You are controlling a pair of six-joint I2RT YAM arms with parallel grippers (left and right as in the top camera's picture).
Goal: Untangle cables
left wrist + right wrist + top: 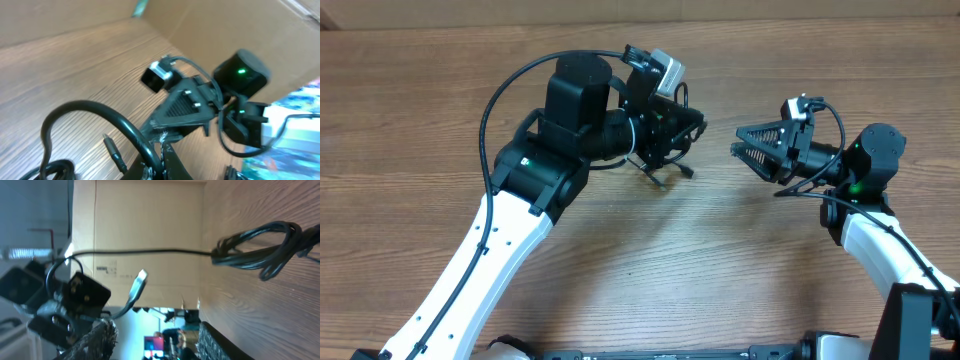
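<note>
Seen from overhead, the left arm (pixel 520 230) held the left gripper (pixel 161 152) above the cables (pixel 260 250), which lay toward the far edge of the counter (pixel 410 110). Only the left wrist view showed its fingers pinching one strand. The right gripper (pixel 740 150), fingers spread, faced them near the right edge, and a cardboard wall (pixel 150 225) stood behind.

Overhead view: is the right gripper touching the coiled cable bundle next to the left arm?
Apart. The overhead view shows a strip of bare table between the open right gripper and the cable bundle.
</note>
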